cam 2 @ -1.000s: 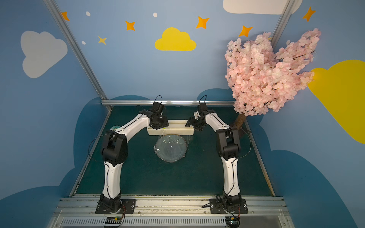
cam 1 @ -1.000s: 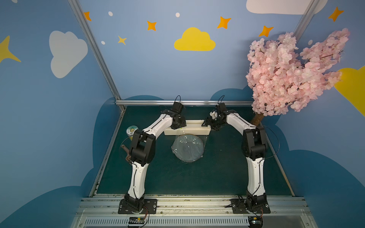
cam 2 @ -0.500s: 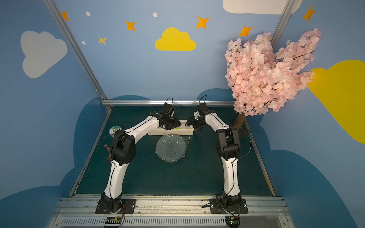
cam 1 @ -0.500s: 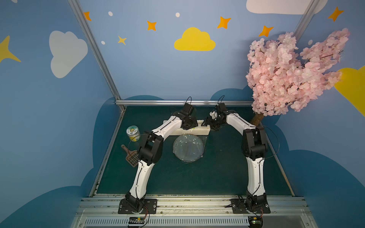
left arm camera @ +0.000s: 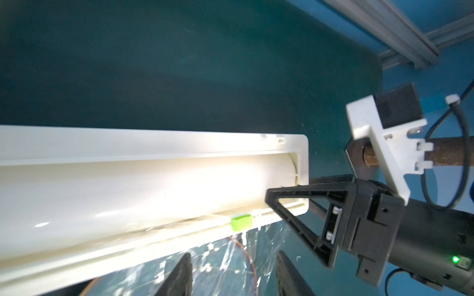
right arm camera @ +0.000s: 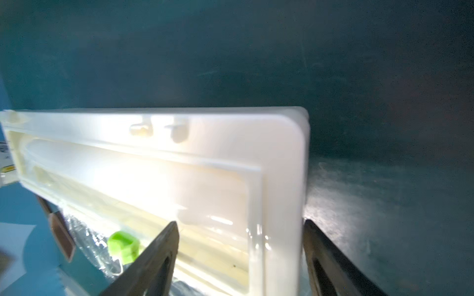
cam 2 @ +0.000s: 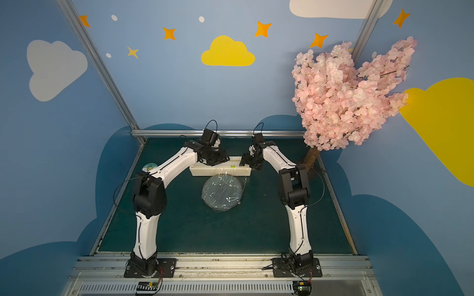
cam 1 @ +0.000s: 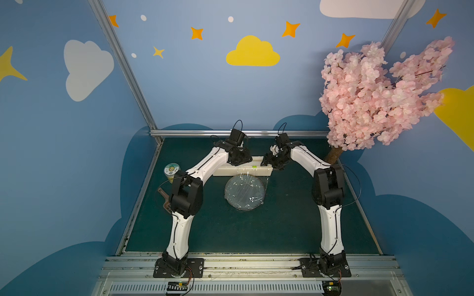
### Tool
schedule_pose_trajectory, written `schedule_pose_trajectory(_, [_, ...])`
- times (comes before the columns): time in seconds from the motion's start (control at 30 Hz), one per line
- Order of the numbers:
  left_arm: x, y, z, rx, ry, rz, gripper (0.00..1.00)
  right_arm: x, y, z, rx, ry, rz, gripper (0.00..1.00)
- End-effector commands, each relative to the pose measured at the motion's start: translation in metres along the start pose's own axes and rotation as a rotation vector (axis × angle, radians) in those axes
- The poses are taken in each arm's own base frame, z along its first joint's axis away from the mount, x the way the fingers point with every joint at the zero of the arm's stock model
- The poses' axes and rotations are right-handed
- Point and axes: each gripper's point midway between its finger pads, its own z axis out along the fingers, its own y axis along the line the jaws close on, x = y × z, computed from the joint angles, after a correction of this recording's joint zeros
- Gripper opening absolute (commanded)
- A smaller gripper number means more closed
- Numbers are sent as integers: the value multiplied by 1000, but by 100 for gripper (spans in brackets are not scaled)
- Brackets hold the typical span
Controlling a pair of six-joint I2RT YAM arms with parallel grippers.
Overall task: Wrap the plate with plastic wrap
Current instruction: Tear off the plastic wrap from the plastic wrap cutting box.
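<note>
The grey-blue plate (cam 1: 244, 191) (cam 2: 222, 191) lies on the green mat just in front of the cream dispenser box (cam 1: 243, 169) (cam 2: 220, 171). Crinkled plastic wrap (cam 1: 250, 198) (left arm camera: 223, 256) covers the plate and runs up to the box's front edge, where a green slider (left arm camera: 241, 222) (right arm camera: 123, 246) sits. My left gripper (cam 1: 241, 157) (left arm camera: 233, 274) hovers open over the middle of the box, with film and plate rim showing between its fingers. My right gripper (cam 1: 267, 162) (right arm camera: 241, 258) stands open, its fingers astride the right end wall of the box.
A yellow-labelled jar (cam 1: 171, 170) stands at the mat's left edge, with a brown tool (cam 1: 164, 197) beside the left arm's elbow. The pink blossom tree (cam 1: 379, 97) leans in from the back right corner. A metal rail (cam 1: 195, 132) borders the mat behind the box.
My left gripper slid right along the box from its left part to the middle, then eased back slightly. The right arm, box and plate stayed put.
</note>
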Motion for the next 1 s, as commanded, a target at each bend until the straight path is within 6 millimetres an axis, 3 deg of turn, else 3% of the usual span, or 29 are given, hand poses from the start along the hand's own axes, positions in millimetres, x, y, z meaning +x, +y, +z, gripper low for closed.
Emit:
schedule_pose_trajectory(0.0, [-12,68,-33,-179,-54,5,51,7,-3,-30,204,-28,-96,76])
schedule_pose_trajectory(0.13, [-6,129,-32,-259,-31,-64,51,7,15,-35,294,-69,-178,76])
schedule_pose_trajectory(0.27, [-3,159,-22,-290,9,-107,51,5,37,-35,322,-96,-235,77])
schedule_pose_trajectory(0.57, [-4,174,3,-286,64,-136,54,8,70,-27,287,-96,-314,77])
schedule_pose_trajectory(0.97, [8,190,17,-301,124,-187,50,4,47,-4,373,-85,-297,78])
